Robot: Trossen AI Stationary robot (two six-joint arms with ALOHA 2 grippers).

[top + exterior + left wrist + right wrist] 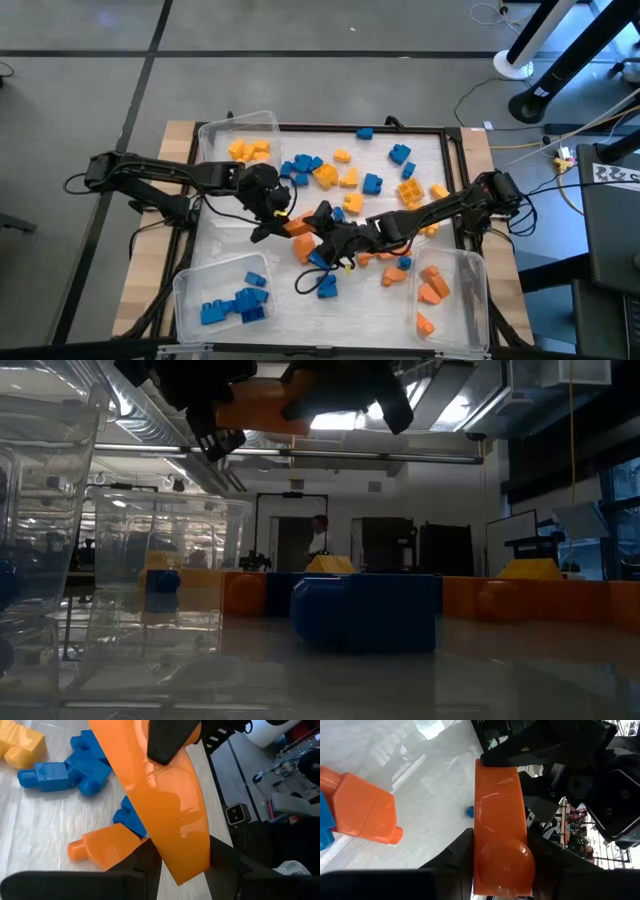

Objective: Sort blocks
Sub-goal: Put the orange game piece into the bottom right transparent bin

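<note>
Both grippers hold 1 orange block (300,229) near the middle of the tabletop (225,250): my left gripper (272,222) pinches one end, my right gripper (322,226) the other. I think it is a hand-over. Next, left lets go; right carries it to the orange bin (470,290).

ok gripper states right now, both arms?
Left gripper: shut on the orange block, raised over the table's middle.
Right gripper: shut on the same orange block's other end.

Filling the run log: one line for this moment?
left gripper: shut on orange block | right gripper: shut on same block | phase: handover above table
</note>
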